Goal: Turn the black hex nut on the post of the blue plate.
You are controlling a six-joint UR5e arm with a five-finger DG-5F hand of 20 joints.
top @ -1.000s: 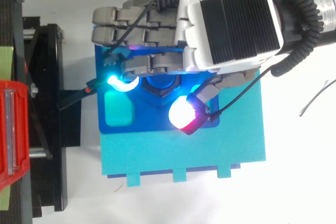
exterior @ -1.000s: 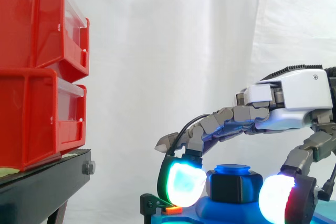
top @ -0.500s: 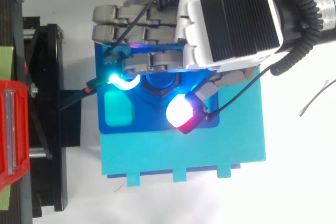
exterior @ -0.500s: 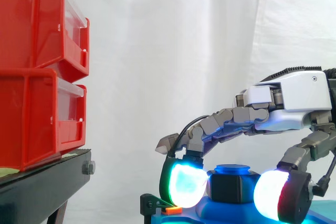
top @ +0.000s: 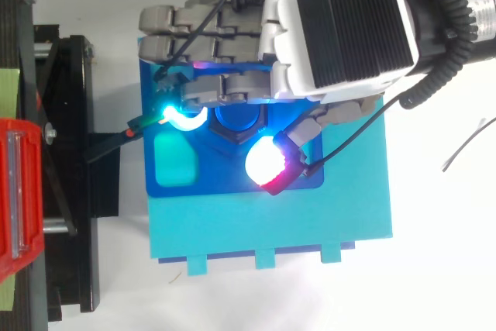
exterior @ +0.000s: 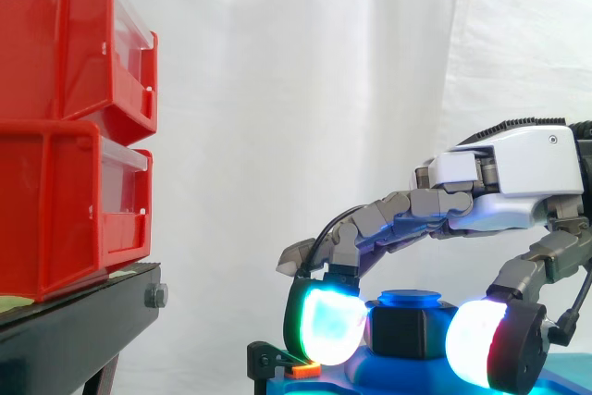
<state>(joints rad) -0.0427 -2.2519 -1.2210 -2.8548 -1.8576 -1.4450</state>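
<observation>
Two stacked red bins (exterior: 65,182) beside blue plate (top: 225,177); hand (top: 341,29) pinches black hex nut (exterior: 407,331).

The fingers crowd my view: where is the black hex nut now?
Side view, bottom, right of centre: the black hex nut sits on the blue post, gripped between the hand's glowing pads.

From above, the hand (top: 341,32) hides the 12 o'clock half of the nut (exterior: 405,332). In the side view, the plate (exterior: 398,379) is cut off at 6 o'clock.
</observation>
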